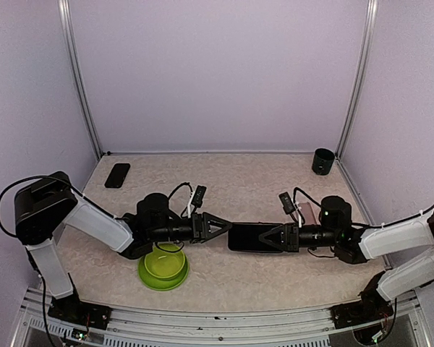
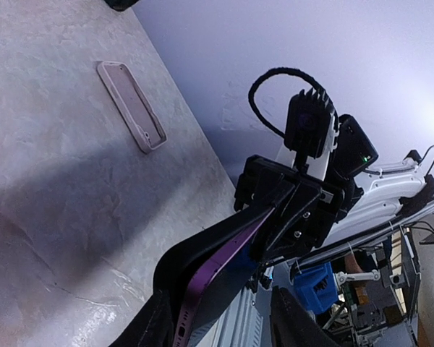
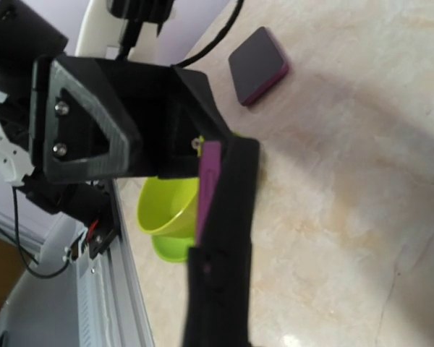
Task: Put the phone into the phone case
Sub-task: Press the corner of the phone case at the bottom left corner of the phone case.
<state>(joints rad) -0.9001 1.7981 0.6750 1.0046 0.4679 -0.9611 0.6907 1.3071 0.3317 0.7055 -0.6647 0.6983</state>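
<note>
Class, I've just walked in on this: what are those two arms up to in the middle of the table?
The two arms meet mid-table with a dark, purple-edged phone between them, off the surface. The right gripper has its jaws shut on one end. The left gripper has its jaws apart around the other end, with a gap on one side. A pale phone case lies flat and empty on the table beside the right arm, so the phone is not yet in it.

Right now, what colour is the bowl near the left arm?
The bowl is lime green, clearest in the top external view.
</note>
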